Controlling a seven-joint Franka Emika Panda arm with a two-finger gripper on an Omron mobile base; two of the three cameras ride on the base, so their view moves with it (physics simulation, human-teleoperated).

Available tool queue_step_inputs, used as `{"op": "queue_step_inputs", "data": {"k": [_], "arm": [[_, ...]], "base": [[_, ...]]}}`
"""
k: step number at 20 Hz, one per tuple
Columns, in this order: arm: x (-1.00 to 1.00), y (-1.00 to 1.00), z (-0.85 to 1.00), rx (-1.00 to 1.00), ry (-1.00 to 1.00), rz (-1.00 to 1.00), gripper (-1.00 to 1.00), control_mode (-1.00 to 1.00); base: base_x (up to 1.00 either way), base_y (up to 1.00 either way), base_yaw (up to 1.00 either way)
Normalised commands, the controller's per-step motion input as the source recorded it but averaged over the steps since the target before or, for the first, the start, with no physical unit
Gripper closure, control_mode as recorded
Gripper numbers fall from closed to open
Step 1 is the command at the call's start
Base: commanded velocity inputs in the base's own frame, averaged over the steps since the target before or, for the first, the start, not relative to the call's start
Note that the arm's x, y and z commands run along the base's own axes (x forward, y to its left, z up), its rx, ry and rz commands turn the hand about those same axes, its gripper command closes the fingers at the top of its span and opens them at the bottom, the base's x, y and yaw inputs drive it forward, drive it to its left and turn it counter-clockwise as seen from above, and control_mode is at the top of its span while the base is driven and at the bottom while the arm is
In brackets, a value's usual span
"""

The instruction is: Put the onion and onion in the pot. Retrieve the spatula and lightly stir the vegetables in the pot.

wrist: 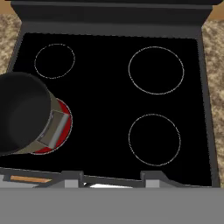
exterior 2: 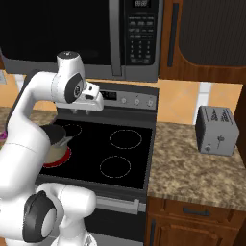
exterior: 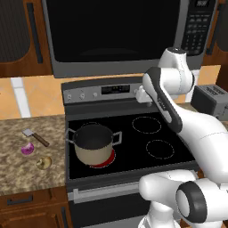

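Observation:
The beige pot (exterior: 92, 142) with a dark inside stands on the front left burner, also seen at the left of the hand view (wrist: 22, 113) and, partly behind my arm, in the right base view (exterior 2: 55, 141). On the counter left of the stove lie the purple onion (exterior: 27, 149), the tan onion (exterior: 43, 162) and the spatula (exterior: 34, 136) with its grey blade and brown handle. My gripper (exterior 2: 80, 112) hangs over the front of the stove (exterior: 147, 100), up and to the right of the pot. Its fingers stand a little apart with nothing between them.
The burner under the pot glows red (exterior: 110, 159). A black cooktop (exterior: 147, 133) has three more ring burners. A microwave (exterior: 116, 31) hangs above the stove. A grey toaster (exterior 2: 217, 129) stands on the right counter. Wooden cabinets sit below the counters.

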Motion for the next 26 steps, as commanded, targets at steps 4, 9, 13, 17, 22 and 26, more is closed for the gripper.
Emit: {"op": "queue_step_inputs", "data": {"k": [4, 9, 13, 17, 22, 26], "arm": [[0.00, 0.00, 0.00, 0.00, 0.00, 0.00, -1.00, 1.00], [0.00, 0.00, 0.00, 0.00, 0.00, 0.00, -1.00, 1.00], [0.00, 0.00, 0.00, 0.00, 0.00, 0.00, -1.00, 1.00], [0.00, 0.00, 0.00, 0.00, 0.00, 0.00, -1.00, 1.00], [0.00, 0.00, 0.00, 0.00, 0.00, 0.00, -1.00, 1.00], [0.00, 0.00, 0.00, 0.00, 0.00, 0.00, -1.00, 1.00]], "base": [[0.00, 0.00, 0.00], [-0.05, 0.49, 0.00], [0.00, 0.92, 0.00], [0.00, 0.89, 0.00], [0.00, 0.75, 0.00], [0.24, 0.27, 0.00]]}}
